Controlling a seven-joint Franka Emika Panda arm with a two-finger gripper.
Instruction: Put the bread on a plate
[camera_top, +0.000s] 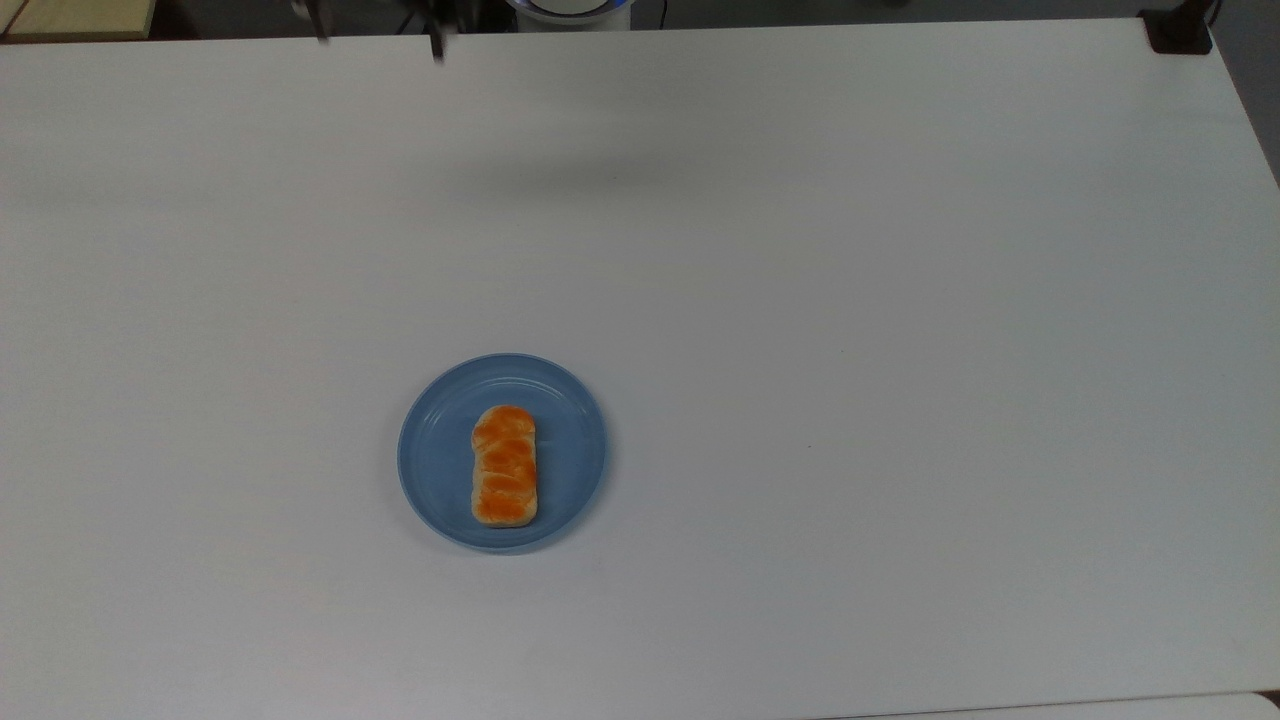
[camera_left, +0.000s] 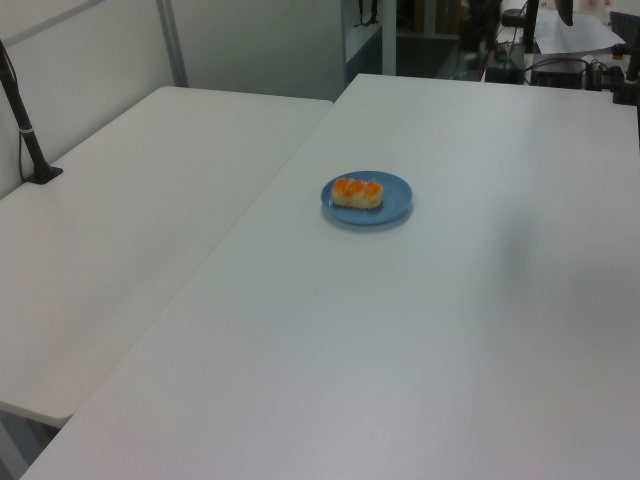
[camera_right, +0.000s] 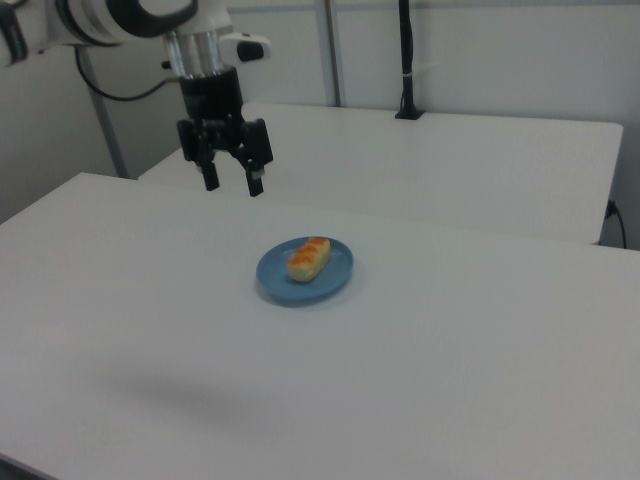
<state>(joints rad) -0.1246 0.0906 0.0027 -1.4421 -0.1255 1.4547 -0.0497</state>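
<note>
The bread (camera_top: 504, 466), an oblong bun with a glossy orange-brown top, lies flat in the middle of the round light-blue plate (camera_top: 430, 470). Bread (camera_left: 357, 191) and plate (camera_left: 395, 205) appear mid-table in the left view; the right view shows the bread (camera_right: 309, 257) on the plate (camera_right: 275, 275) too. My gripper (camera_right: 233, 185) hangs open and empty, high above the table, up and to the right view's left of the plate. Two blurred fingertips show at the top view's upper edge.
The white table (camera_top: 900, 400) spreads wide around the plate. A second white table (camera_left: 120, 200) adjoins it, carrying a black post (camera_left: 25, 140). A black clamp (camera_top: 1180, 30) sits at the top view's upper right corner.
</note>
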